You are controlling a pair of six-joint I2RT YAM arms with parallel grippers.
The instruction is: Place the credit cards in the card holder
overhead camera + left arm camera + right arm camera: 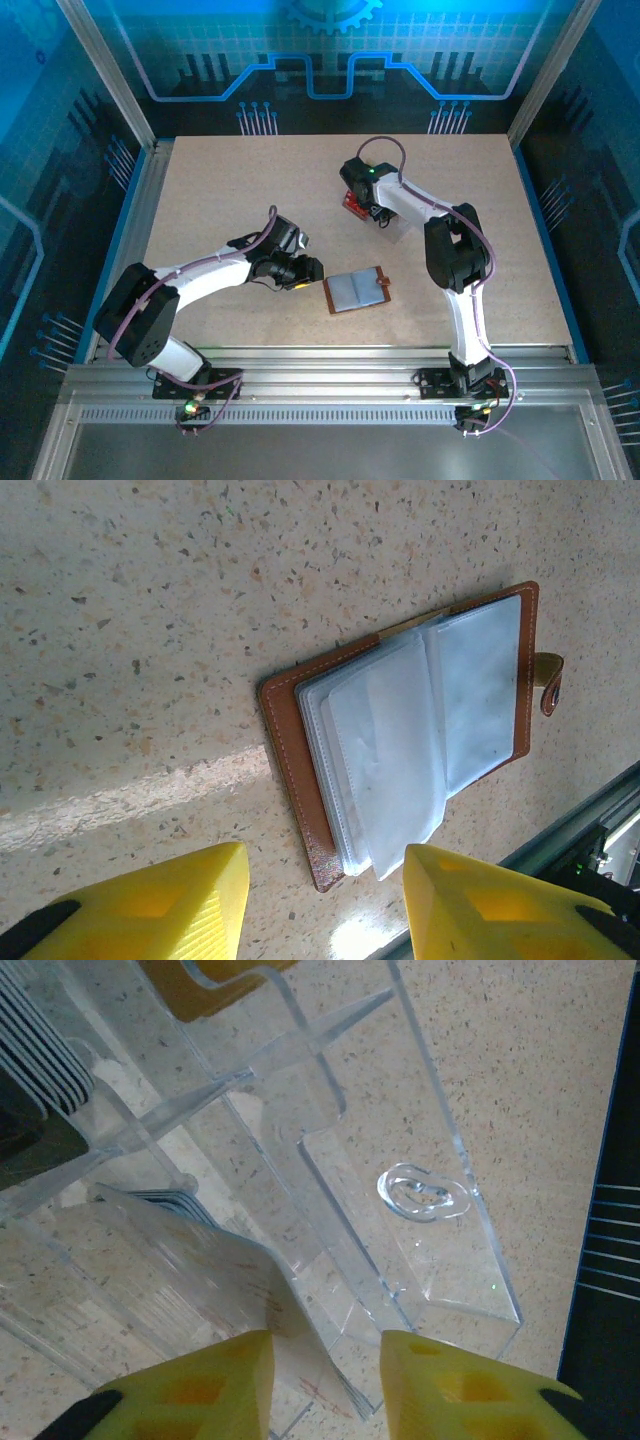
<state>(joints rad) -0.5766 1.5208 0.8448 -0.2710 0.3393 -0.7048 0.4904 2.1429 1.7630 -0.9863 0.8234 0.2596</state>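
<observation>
- Credit cards (pixel 40 1035): stacked on edge in the clear tray (pixel 440 1270), at the far middle of the table (pixel 230 190). Only their edges show, so the colour is hard to call. A tan card (pixel 200 980) stands in a neighbouring slot.
- Right gripper (pixel 325 1390): down over the tray, with its yellow fingers set fairly narrow, astride a clear divider and a pale sheet beside it. I cannot tell whether they grip a card or only plastic.
- Card holder (pixel 400 740): lies open and flat near the table's centre, well apart from the tray. Its pale sleeves are fanned upward and the snap tab (pixel 550 680) hangs off one side.
- Left gripper (pixel 325 905): just beside the holder's edge, fingers wide with nothing between them.

Step in hand, as I read it, is drawing one card from the tray.
- **Grip:** pinch a single card by its top edge, clear of the divider. Catching the tray wall would likely drag the whole tray.
- **Lift:** go straight up until the card is free of the slot.
- **Insertion:** the sleeves look limp and slick. The left gripper is well placed to pin the cover, and the card should enter edge first at a shallow angle.
</observation>
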